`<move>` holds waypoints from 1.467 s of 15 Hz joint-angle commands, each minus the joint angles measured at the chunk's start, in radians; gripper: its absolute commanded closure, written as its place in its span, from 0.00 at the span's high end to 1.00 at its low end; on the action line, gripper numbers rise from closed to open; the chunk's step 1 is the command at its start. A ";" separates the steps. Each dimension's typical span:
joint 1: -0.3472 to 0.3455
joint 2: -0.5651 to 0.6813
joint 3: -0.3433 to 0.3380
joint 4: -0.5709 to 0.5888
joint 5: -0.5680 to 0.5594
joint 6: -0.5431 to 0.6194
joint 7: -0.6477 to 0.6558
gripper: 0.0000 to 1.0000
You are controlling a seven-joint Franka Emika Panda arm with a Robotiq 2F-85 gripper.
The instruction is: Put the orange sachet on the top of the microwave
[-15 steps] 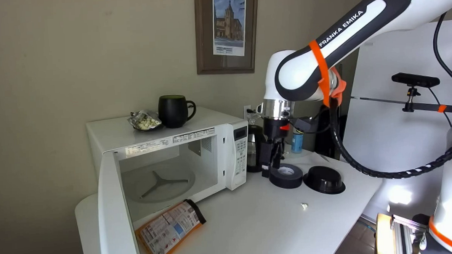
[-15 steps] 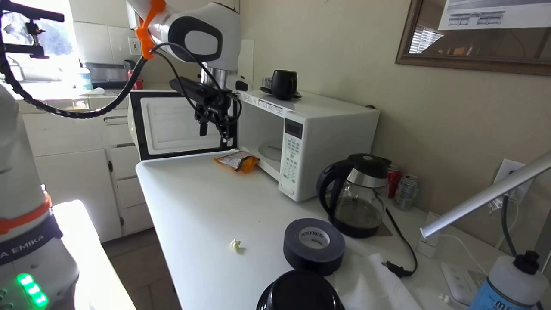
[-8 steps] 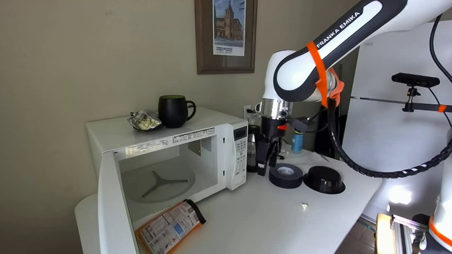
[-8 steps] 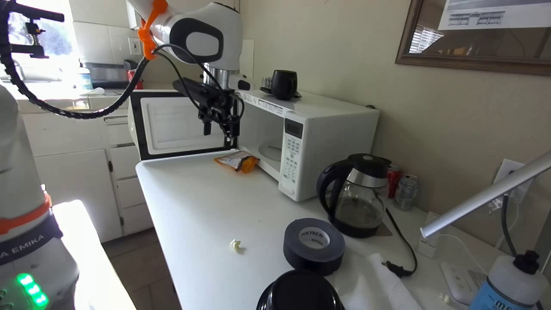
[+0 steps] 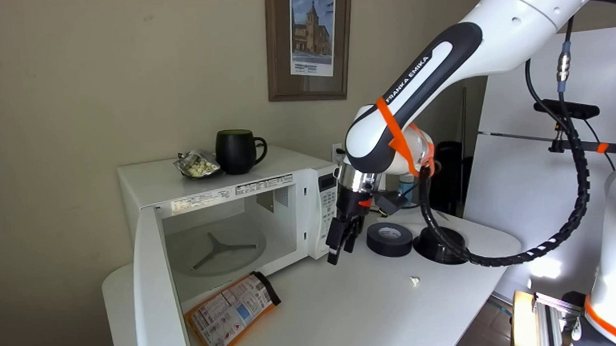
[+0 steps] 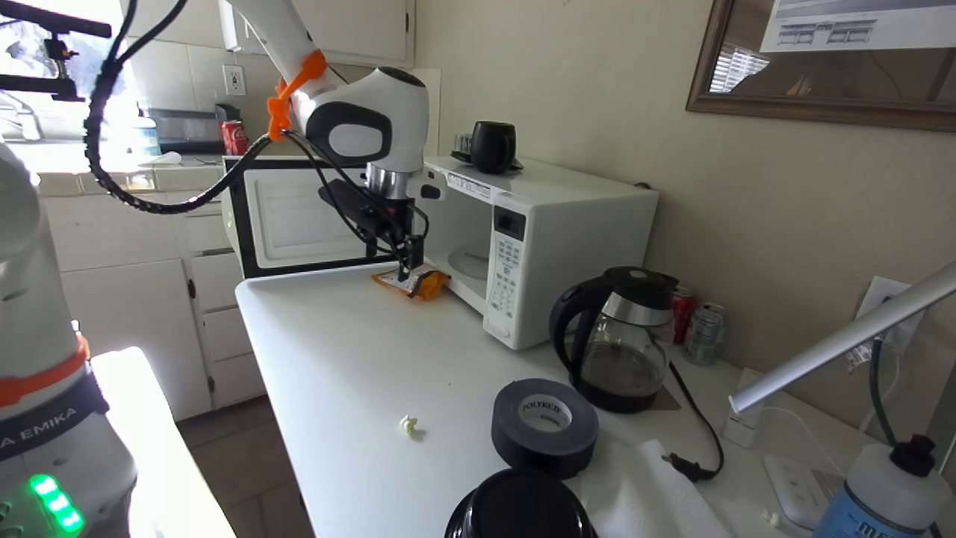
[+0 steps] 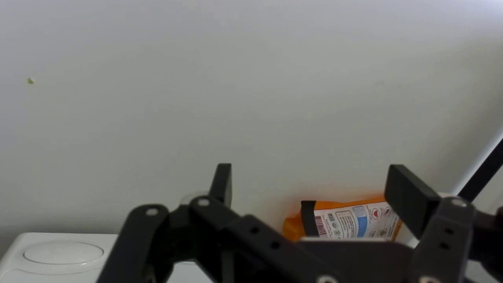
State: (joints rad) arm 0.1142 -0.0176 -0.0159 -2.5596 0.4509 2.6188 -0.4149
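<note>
The orange sachet (image 5: 233,314) is lying on the bench (image 5: 340,317), just before the open mouth of the microwave (image 6: 590,254) and beside the swung-out door (image 6: 287,217). The pincer (image 7: 309,179) is hanging tilted above the bench, spreading its fingers (image 7: 410,200) wide apart; in the wrist view the sachet is showing beyond them, partly hidden. Inside the microwave a three-armed piece (image 5: 219,247) is lying across its floor. On top, a crumpled silver packet (image 5: 184,162) is holding pale, crumbly pieces (image 5: 201,169); just beside it a black mug (image 5: 234,153) is standing upright, showing its green inner wall; what it is containing I cannot tell. In an exterior view, a glass kettle (image 6: 620,355) is standing near the microwave; whether liquid is filling its lower part I cannot tell. Behind it a red can (image 6: 683,314) and a silver can (image 6: 703,336) are standing. A black bowl (image 6: 526,508) is resting upside down just beside a roll of tape (image 6: 541,442).
</note>
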 commanded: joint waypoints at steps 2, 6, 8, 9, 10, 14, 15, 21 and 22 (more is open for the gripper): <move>-0.015 0.144 0.067 0.095 0.090 0.077 -0.063 1.00; -0.051 0.238 0.133 0.176 0.108 0.126 -0.060 1.00; -0.076 0.276 0.163 0.215 0.104 0.139 -0.053 1.00; -0.089 0.297 0.177 0.233 0.100 0.146 -0.052 1.00; -0.101 0.317 0.188 0.251 0.091 0.152 -0.045 1.00; -0.144 0.409 0.220 0.334 0.054 0.147 -0.033 1.00; -0.153 0.430 0.227 0.351 0.045 0.149 -0.031 1.00; -0.175 0.514 0.250 0.413 -0.025 0.149 -0.006 0.74; -0.177 0.524 0.254 0.421 -0.037 0.150 -0.003 0.66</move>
State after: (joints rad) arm -0.0412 0.4606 0.2108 -2.1707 0.4587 2.7518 -0.4425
